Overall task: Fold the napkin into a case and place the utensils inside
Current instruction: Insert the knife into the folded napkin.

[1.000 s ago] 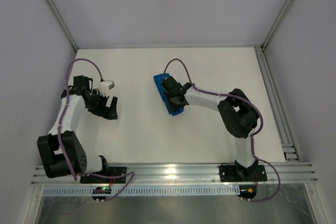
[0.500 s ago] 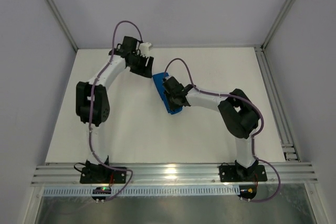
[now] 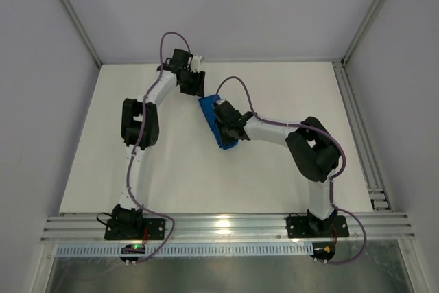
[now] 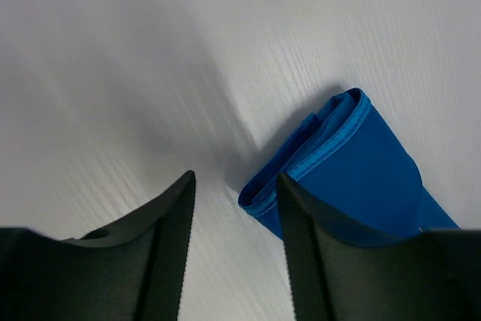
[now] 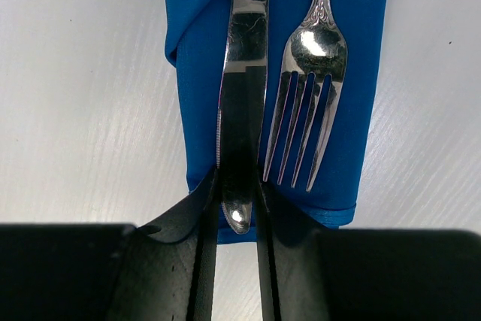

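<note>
Pinching the knife point(image 5: 242, 73) by its tip, your right gripper point(image 5: 231, 193) aligns it on the case point(image 5: 349, 174) beside the fork point(image 5: 312, 73); your left gripper point(image 4: 234, 183) hovers half-open and empty at the case's far end, probably to steady it.

The narrow blue case point(image 5: 192, 110) lies flat, silver knife point(image 5: 244, 58) and fork point(image 5: 316, 46) side by side on it.

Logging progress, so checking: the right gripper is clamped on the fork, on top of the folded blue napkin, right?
No: the right gripper is clamped on the tip of the knife, not the fork, which lies free beside it on the folded blue napkin. The right wrist view shows it.
</note>
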`<state>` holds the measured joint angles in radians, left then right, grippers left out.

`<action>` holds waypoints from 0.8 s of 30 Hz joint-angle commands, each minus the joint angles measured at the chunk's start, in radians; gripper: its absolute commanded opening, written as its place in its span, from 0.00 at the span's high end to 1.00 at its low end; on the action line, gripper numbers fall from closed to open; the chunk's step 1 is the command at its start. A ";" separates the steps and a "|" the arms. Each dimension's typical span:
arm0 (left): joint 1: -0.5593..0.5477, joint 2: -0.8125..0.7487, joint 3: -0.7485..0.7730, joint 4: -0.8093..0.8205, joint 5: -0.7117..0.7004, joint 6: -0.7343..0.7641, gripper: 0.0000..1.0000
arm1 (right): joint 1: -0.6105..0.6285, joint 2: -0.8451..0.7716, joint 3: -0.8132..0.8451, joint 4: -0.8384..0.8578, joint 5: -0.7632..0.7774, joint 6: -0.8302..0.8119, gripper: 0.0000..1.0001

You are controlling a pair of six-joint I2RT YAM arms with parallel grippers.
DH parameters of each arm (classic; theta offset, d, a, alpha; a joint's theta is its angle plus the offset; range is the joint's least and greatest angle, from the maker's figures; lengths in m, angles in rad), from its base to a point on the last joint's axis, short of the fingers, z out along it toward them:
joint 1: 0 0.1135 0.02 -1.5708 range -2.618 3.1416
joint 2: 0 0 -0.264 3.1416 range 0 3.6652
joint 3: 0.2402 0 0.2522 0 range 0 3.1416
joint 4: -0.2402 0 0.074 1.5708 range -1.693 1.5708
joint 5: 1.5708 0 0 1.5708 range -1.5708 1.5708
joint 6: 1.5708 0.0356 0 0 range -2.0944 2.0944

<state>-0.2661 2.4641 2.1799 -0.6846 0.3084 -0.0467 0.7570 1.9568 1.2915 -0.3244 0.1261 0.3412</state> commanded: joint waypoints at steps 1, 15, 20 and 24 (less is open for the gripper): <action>-0.012 0.024 0.052 -0.018 0.028 -0.015 0.55 | -0.005 0.013 0.028 -0.018 -0.008 -0.016 0.85; -0.018 -0.014 -0.012 0.025 0.055 0.031 0.82 | -0.044 0.094 0.183 -0.071 -0.034 -0.080 0.85; -0.021 -0.013 -0.011 0.020 0.057 0.044 0.90 | -0.047 0.128 0.241 -0.090 -0.036 -0.103 0.85; -0.022 -0.014 -0.011 0.022 0.046 0.073 0.91 | -0.047 0.132 0.273 -0.100 -0.026 -0.125 0.83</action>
<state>-0.2749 2.5008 2.1796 -0.6464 0.3313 0.0029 0.7166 2.0792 1.5024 -0.4606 0.0906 0.2554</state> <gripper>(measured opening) 0.096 0.251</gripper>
